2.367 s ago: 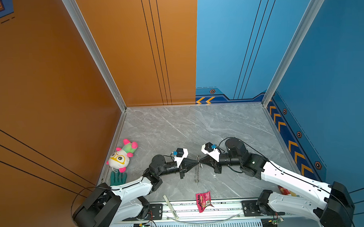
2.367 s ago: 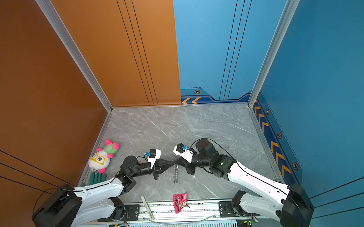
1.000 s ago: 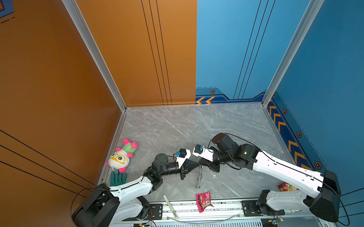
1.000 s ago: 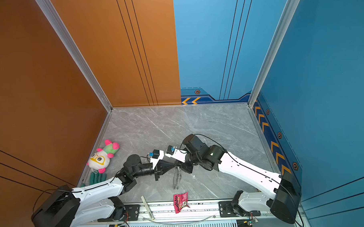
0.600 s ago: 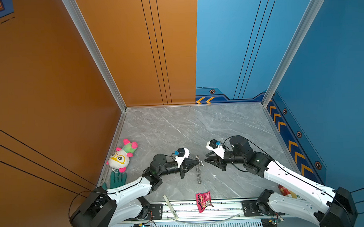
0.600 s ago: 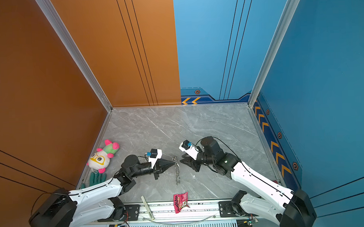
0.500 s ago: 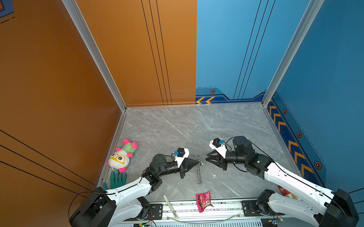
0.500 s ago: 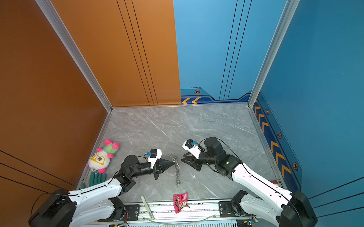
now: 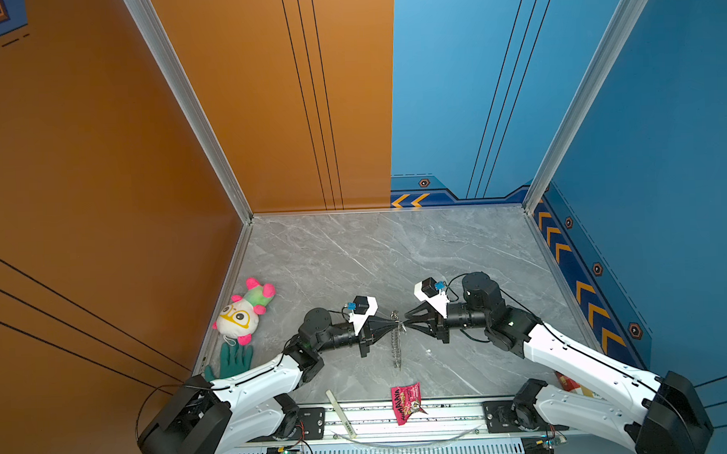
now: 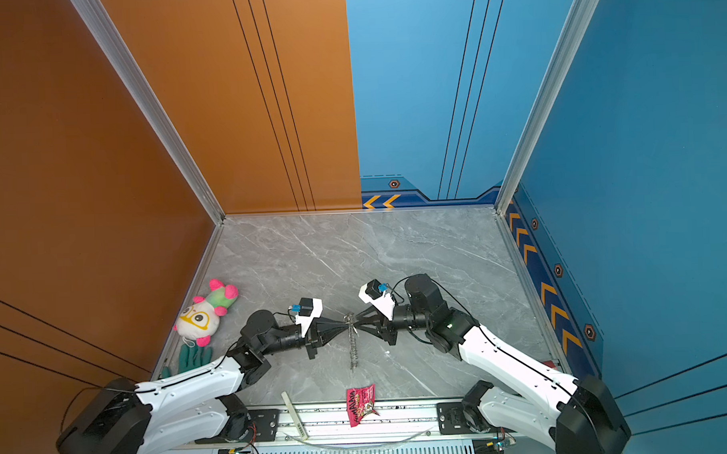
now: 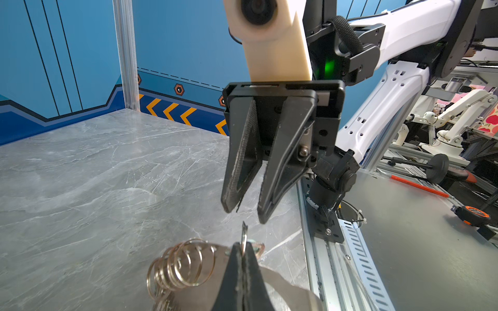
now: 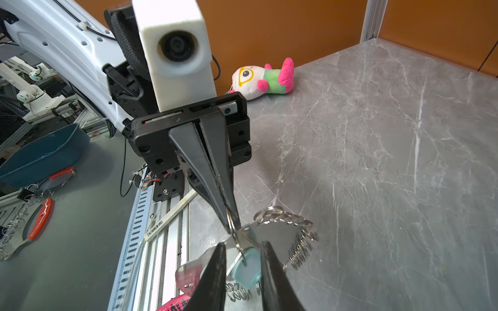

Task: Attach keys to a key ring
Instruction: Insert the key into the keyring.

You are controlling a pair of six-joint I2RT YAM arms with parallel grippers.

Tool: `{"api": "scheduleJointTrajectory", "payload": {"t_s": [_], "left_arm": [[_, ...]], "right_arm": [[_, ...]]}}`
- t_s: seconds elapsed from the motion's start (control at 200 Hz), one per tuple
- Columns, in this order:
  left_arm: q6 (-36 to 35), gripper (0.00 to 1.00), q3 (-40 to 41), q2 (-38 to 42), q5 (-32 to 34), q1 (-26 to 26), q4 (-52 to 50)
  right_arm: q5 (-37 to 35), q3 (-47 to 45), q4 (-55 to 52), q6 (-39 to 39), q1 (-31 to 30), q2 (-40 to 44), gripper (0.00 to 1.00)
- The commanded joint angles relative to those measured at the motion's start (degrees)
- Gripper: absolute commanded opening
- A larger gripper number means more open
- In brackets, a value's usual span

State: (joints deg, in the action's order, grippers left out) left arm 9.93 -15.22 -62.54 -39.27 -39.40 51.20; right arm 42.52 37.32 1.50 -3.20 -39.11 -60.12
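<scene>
key ring in left gripper

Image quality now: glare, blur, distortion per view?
Left wrist: right gripper sharp, left gripper soft at its tips near the lens, metal rings of the key ring glinting. Right wrist: mild sheen on the marble table, wide-angle stretch at the edges. Both top views: even light, soft arm shadows, key ring tiny.

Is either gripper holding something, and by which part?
The left gripper pinches the key ring by one small silver ring at its end; the rest dangles. The right gripper is open, holding nothing.
</scene>
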Motion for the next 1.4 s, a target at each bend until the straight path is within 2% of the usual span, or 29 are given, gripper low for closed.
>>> {"api": "scheduleJointTrajectory", "payload": {"t_s": [0.0, 0.34, 0.886, 1.136, 1.271, 1.396], "left_arm": [[-0.6, 0.00, -0.7, 1.2, -1.2, 0.2, 2.3], [-0.6, 0.00, -0.8, 1.2, -1.8, 0.2, 2.3], [-0.8, 0.00, -0.5, 1.5, -0.4, 0.2, 2.3], [-0.9, 0.00, 0.0, 2.1, 0.9, 0.5, 2.3], [-1.0, 0.00, 0.0, 2.4, 1.1, 0.5, 2.3], [-1.0, 0.00, 0.2, 2.4, 1.2, 0.5, 2.3]], "right_arm": [[1.2, 1.6, -2.5, -1.4, -0.4, 0.0, 0.23], [0.9, 3.1, -4.5, -2.8, -0.7, -1.8, 0.23], [0.5, 4.6, -8.2, -4.3, -2.7, -3.0, 0.02], [-0.3, 3.5, -8.1, -3.7, -3.0, -1.9, 0.02], [-0.8, 3.3, -7.9, -3.4, -3.2, -1.6, 0.09], [-1.2, 3.3, -7.9, -3.4, -3.3, -1.3, 0.09]]}}
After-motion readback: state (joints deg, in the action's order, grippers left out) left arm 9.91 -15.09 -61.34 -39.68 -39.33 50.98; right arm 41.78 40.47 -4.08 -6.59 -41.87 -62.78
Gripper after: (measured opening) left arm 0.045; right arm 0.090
